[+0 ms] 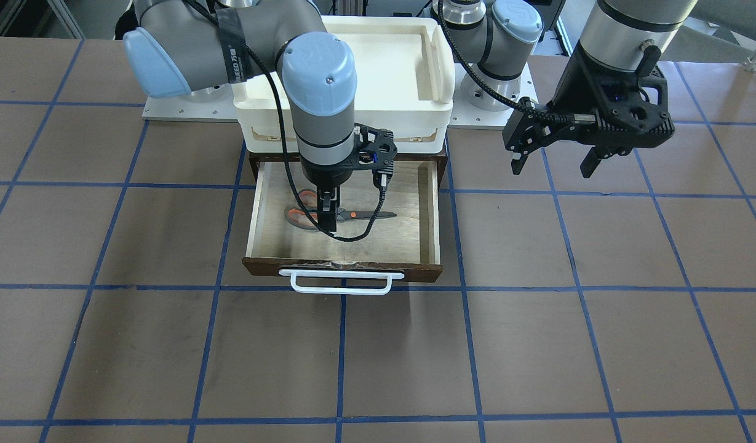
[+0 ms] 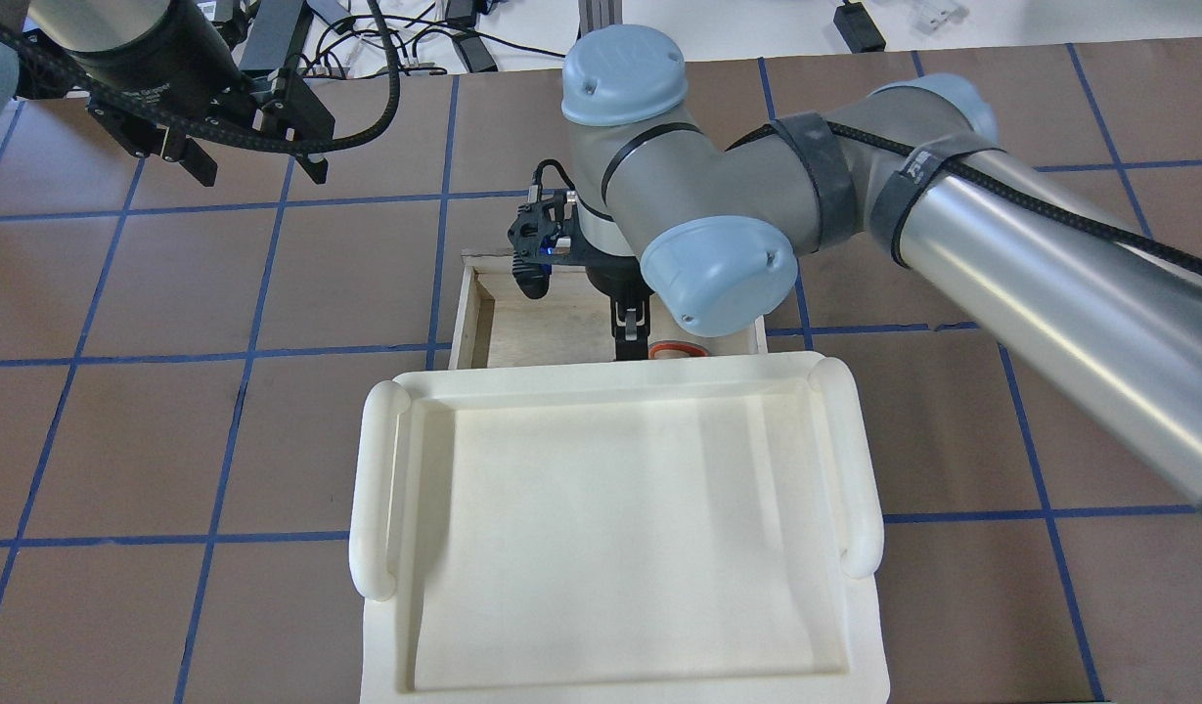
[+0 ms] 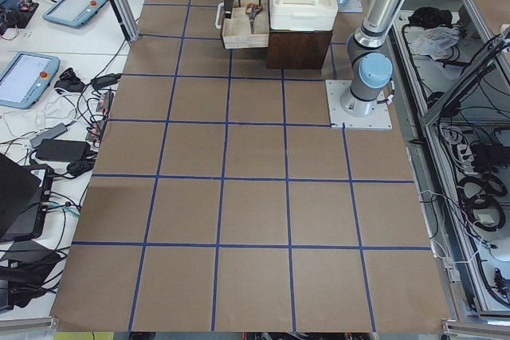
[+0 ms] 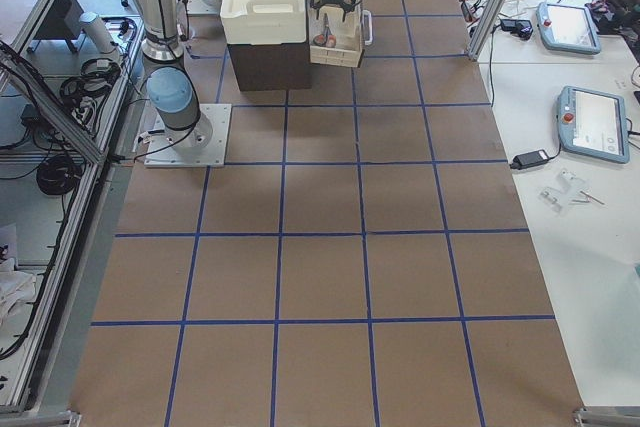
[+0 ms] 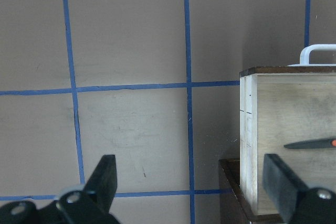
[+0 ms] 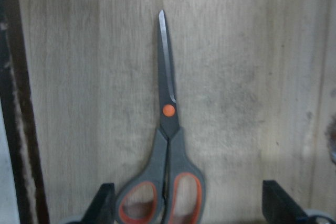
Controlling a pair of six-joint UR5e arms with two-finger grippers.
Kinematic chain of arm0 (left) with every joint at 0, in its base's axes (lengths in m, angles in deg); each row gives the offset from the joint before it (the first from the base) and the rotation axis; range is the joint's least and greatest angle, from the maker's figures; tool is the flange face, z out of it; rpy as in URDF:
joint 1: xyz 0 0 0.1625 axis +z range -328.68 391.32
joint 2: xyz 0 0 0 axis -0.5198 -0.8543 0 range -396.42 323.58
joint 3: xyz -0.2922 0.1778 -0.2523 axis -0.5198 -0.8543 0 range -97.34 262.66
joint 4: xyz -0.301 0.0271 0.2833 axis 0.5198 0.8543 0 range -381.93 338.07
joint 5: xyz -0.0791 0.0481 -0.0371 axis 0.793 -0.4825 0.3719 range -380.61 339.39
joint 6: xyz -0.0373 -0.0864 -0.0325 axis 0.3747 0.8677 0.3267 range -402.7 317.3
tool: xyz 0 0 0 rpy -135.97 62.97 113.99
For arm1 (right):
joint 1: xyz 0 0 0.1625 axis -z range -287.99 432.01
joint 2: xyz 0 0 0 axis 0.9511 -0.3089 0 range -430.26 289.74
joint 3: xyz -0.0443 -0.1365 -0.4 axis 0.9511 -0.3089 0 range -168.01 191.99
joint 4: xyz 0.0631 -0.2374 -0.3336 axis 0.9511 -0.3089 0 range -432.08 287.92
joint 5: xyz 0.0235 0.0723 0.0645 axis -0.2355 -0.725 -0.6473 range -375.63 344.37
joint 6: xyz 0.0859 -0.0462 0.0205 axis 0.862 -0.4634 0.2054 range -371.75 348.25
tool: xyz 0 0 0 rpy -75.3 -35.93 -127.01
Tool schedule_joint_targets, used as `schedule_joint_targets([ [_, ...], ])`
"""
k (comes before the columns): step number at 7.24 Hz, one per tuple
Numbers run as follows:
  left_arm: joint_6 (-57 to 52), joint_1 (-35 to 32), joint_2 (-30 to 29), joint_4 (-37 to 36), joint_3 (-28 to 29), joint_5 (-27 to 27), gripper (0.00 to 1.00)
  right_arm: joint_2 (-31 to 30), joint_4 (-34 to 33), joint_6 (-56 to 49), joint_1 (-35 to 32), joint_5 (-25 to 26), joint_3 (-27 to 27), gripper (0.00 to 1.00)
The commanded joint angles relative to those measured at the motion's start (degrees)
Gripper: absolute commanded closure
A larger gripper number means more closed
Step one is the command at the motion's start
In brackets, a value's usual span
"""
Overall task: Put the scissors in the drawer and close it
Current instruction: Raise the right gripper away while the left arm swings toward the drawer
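The scissors (image 1: pixel 353 215) lie flat on the pale floor of the drawer (image 1: pixel 408 237), which is pulled out; their handles point to this view's left. The drawer's dark front carries a white bar handle (image 1: pixel 341 283). My right gripper (image 1: pixel 328 223) reaches down into the drawer over the handles. In the right wrist view the scissors (image 6: pixel 168 129) lie between its fingers (image 6: pixel 105 203), which stand wide apart, open. My left gripper (image 1: pixel 553 167) hangs open and empty above the table beside the drawer; its wrist view shows the drawer's side (image 5: pixel 249 140) and a blade tip (image 5: pixel 310 143).
A white plastic tray (image 1: pixel 440 61) sits on top of the dark cabinet that the drawer slides out of, and hides most of the drawer in the overhead view (image 2: pixel 376 489). Brown table with blue grid lines lies all around.
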Motion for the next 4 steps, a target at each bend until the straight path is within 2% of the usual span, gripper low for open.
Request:
schedule_joint_targets([
  [1, 4.3, -0.4, -2.0, -1.8, 0.2, 0.3, 0.0, -3.4, 3.4, -0.3, 6.9, -1.8, -4.6, 0.0],
  [3, 11.8, -5.4, -6.0, -8.7, 0.2, -0.4, 0.0, -10.5, 8.9, 2.6, 16.0, -1.6, -4.4, 0.0],
  [4, 16.5, -8.4, -9.6, -13.8, 0.3, -1.3, 0.0, -14.0, 10.0, 7.8, 19.4, -1.6, -4.0, 0.0],
])
